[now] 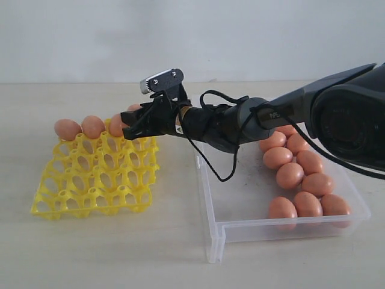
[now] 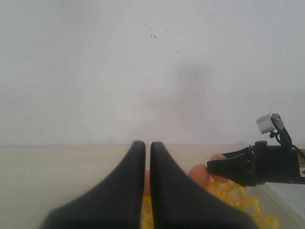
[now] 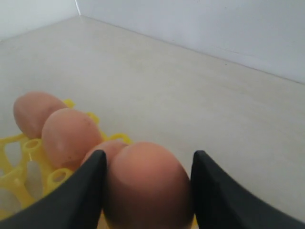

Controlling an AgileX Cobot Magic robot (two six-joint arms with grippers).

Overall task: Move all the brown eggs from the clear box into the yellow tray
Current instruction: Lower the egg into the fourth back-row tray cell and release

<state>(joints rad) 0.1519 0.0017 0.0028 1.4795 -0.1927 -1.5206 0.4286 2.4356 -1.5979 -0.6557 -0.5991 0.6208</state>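
The step in hand is the placing of one egg. The right gripper (image 3: 148, 157) reaches across from the box (image 1: 234, 198) to the far row of the tray (image 1: 123, 191). It pinches an egg (image 3: 145, 186) between its two fingers, one finger on each side of it. Three eggs (image 1: 92, 126) stand already in that far row, side by side. The held egg is just beside the last of them, over the next free cup. I cannot tell from these views whether it sits in the cup already or hangs a little above it, nor whether it touches its neighbour.

The left gripper (image 2: 147, 186) has its fingers pressed together and carries nothing. It hovers over the tabletop (image 1: 168, 253) near the tray and takes no part.

I judge the task is less than half done: about ten eggs (image 1: 290, 175) lie in the box, in its right half, down to its near side.

The next move calls for a slow descent until the egg rests between the pegs of its cup. It must not push the neighbour egg. Then the fingers should spread enough to free it and rise straight up, so that they do not drag it out. After that the arm can go to the box for another egg.
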